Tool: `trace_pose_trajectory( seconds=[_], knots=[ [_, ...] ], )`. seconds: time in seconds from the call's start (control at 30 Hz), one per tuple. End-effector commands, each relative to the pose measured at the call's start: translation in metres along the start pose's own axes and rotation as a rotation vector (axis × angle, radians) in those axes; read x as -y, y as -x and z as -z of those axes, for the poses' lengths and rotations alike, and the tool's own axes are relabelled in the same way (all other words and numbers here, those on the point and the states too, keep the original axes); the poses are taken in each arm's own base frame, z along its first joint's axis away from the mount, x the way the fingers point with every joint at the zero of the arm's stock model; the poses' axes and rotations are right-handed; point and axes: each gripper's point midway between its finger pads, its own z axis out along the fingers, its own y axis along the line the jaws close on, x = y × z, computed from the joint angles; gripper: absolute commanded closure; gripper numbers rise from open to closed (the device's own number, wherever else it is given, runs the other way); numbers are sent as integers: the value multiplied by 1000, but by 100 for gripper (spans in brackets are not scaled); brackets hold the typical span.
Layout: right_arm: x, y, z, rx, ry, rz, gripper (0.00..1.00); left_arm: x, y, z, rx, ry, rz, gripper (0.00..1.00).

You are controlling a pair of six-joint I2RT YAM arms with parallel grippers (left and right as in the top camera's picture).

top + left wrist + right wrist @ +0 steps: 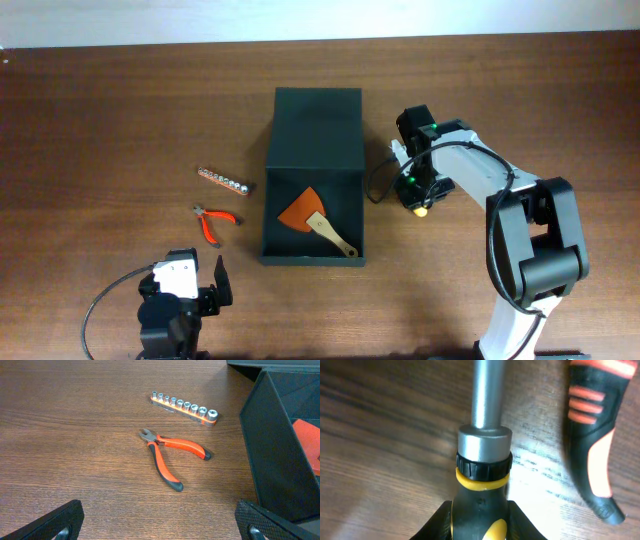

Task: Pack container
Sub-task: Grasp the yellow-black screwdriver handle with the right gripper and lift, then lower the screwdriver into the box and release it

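1. While the dark box (pixel 315 130) sits open at the middle of the bench (pixel 100 120) with only a scraper (pixel 305 213) inside, packing looks barely begun.
2. Right hand (pixel 416 192), just beside the box, grips a screwdriver (pixel 482 510); an orange-handled tool (pixel 592 435) lies close by.
3. Left hand (pixel 160 532) hangs open; pliers (pixel 167 455) and a socket rail (pixel 185 407) lie unpacked ahead, nothing blocking them.

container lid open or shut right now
Open. The container has its flap lid laid back behind the box in the overhead view, leaving the inside exposed, with an orange-bladed scraper lying in it.
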Motion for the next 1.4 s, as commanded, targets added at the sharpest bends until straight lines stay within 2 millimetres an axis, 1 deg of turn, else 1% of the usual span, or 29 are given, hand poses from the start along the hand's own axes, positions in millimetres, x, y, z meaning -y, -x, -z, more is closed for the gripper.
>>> trace_pose_trajectory(
  seconds=[0.0,0.13,0.27,0.5,0.6,0.73,0.83,0.93,1.03,1.13,1.23,1.37],
  knots=[
    [2,-2,3,-17,-14,-11,74,-1,0,0,6,5,12,1],
    [3,1,16,-20,-14,-11,76,-1,0,0,6,5,12,1],
    [3,6,37,-4,-15,-12,77,-1,0,0,6,5,12,1],
    [3,7,87,46,-13,-13,77,-1,0,0,6,5,12,1],
    [-4,3,114,71,-3,3,77,-1,0,0,6,5,12,1],
    [-28,-6,146,101,27,57,77,-1,0,0,6,5,12,1],
    [-59,-13,166,138,63,149,77,-1,0,0,6,5,12,1],
    [-99,-21,177,172,114,288,77,-1,0,0,6,5,12,1],
    [-131,-28,180,180,111,388,77,-1,0,0,6,5,12,1],
    [-159,-32,176,186,114,492,77,-1,0,0,6,5,12,1],
    [-181,-29,169,197,117,557,77,-1,0,0,6,5,12,1],
    [-197,-24,154,204,119,603,77,-1,0,0,6,5,12,1]
  ],
)
